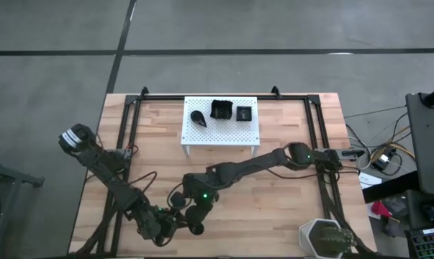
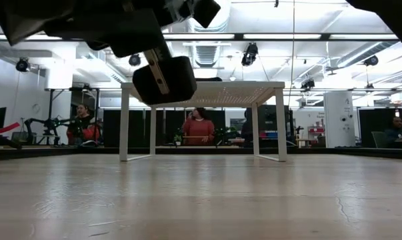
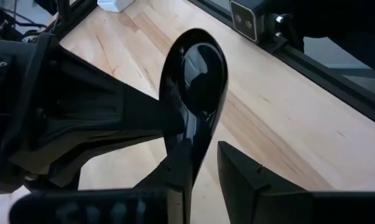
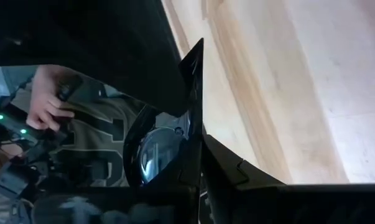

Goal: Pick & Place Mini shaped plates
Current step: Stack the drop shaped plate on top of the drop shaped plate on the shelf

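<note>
Glossy black is the teardrop plate (image 3: 196,93) that fills the left wrist view, standing on edge with its narrow tail between the left gripper's (image 3: 203,171) dark fingers (image 3: 249,180); the jaws are still part open around that tail, and the pale wooden table (image 3: 280,118) lies beyond it. In the high view the left arm reaches in from the table's left edge toward the near middle, its left gripper meeting the right gripper (image 1: 195,216) there; the two sit just beside each other above the boards. In the right wrist view the same shiny plate shows edge-on against the right gripper's fingers (image 4: 231,171), one finger on each side of it, so these jaws look closed on the plate; a person's hand (image 4: 47,109) and a printed sleeve show in the room behind.

Farther back on the table stands the white perforated stand (image 1: 220,133); on it lie three more plates in a row: a teardrop plate (image 1: 199,117) at the left, a bigger raised-rim square (image 1: 221,110) in the middle, and a small square (image 1: 244,113) at the right, each apart from its neighbour. At the table's near right corner sits the grey-green pot (image 1: 324,237). In the low view the stand's legs (image 2: 124,123) rest on the boards, with people seated in the room beyond.
</note>
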